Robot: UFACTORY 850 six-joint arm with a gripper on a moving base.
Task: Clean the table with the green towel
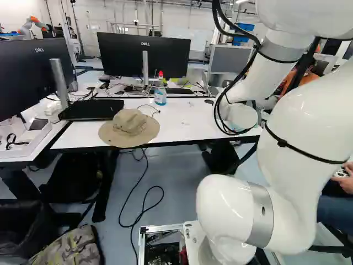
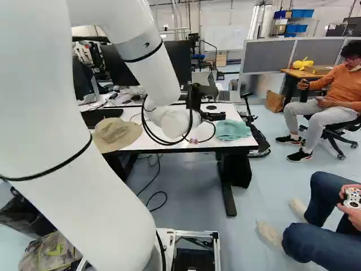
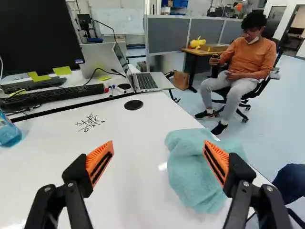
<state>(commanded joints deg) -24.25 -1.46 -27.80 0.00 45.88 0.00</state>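
Observation:
The gripper (image 2: 214, 117) reaches over the table's right part in the right base view, beside the green towel (image 2: 232, 130). In the wrist view the gripper (image 3: 158, 163) stands wide open with nothing held. The crumpled towel (image 3: 195, 167) lies on the white table (image 3: 128, 143), partly behind one orange finger and near the table's edge. A small drawn grid with marks (image 3: 89, 122) shows on the tabletop ahead of the other finger. In the left base view the arm hides the gripper and towel.
A tan hat (image 1: 130, 128) lies at the table's front edge, with a spray bottle (image 1: 160, 91) behind it. Monitors (image 1: 144, 54), keyboards (image 3: 33, 98) and a laptop (image 3: 143, 78) stand farther back. Cables (image 1: 144, 204) lie on the floor. Another robot (image 1: 33, 25) stands far off.

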